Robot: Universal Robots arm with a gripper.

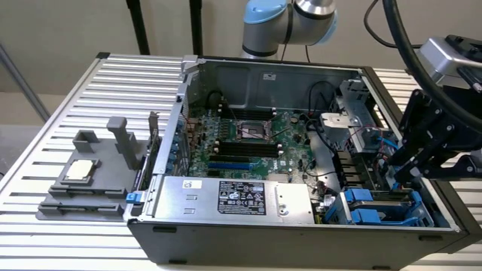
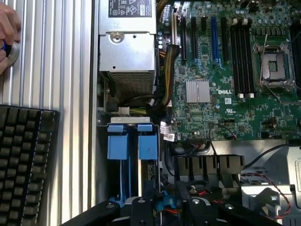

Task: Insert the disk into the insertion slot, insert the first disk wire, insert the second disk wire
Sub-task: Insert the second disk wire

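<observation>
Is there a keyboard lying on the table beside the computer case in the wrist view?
Yes, a black keyboard lies on the ribbed table next to the open computer case.

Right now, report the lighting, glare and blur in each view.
Exterior view: even, soft room light; the case interior is shaded along its back wall, the power-supply box catches a mild sheen, and the gripper is a dark shape against the light. Wrist view: the ribbed table reflects brightly, the motherboard is clear, and the hand at the edge looks soft.
</observation>
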